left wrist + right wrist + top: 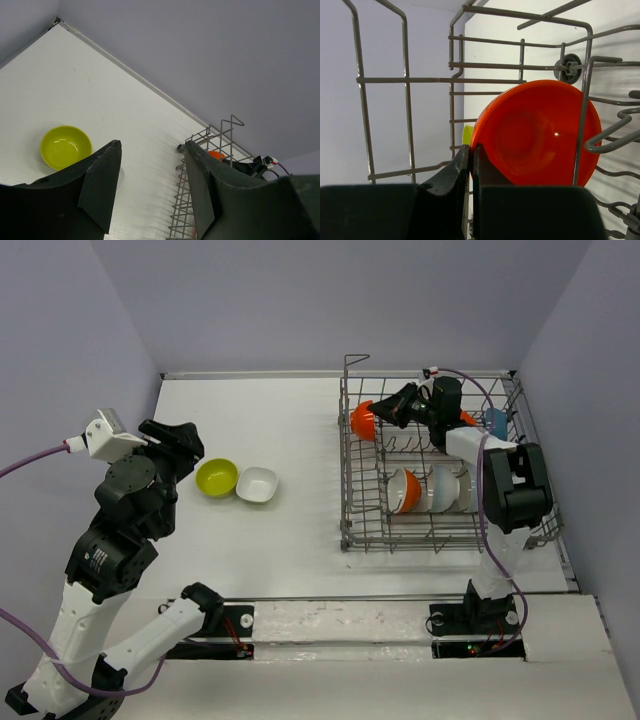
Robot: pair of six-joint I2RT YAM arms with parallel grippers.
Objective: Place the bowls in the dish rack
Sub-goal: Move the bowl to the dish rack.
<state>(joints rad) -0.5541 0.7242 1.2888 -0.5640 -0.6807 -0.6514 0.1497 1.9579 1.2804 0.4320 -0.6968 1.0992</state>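
The orange bowl (535, 135), clenched by the right pincer (471, 165), could be toppled in the rack (405, 80) if released unseated; the left pincer (152, 143) is held open.

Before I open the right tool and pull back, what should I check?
1. Right tool shut on held orange bowl rim: ok.
2. Held orange bowl on edge inside dish rack, far-left corner: ok.
3. Bowl settled so it won't tip when released: cannot tell.
4. Left tool open, empty, away from rack: ok.
5. All bowls loaded: not ok; yellow-green bowl and white bowl sit on table.
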